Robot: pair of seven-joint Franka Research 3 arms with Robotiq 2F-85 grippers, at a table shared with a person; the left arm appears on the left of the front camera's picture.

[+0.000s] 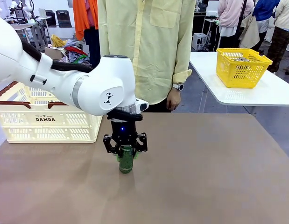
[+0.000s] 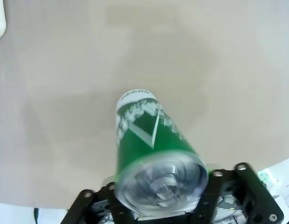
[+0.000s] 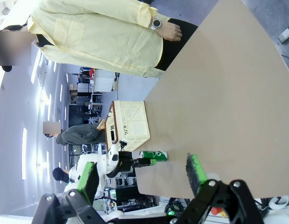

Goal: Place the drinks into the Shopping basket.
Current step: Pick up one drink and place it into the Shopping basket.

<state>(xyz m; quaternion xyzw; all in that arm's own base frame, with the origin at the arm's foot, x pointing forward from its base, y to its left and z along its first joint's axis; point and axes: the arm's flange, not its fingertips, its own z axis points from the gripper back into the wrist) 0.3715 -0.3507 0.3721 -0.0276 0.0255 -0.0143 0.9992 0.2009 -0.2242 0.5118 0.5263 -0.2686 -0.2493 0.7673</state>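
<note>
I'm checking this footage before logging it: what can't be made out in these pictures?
Front view: inside the cream slatted plastic basket, behind its walls and the left arm.
Left wrist view: print on the slim green metal can, blurred.
Front view: left gripper's grip on can, too small.

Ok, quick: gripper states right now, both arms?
Left gripper: closing on the can, fingers at its top.
Right gripper: open, holding nothing.
</note>
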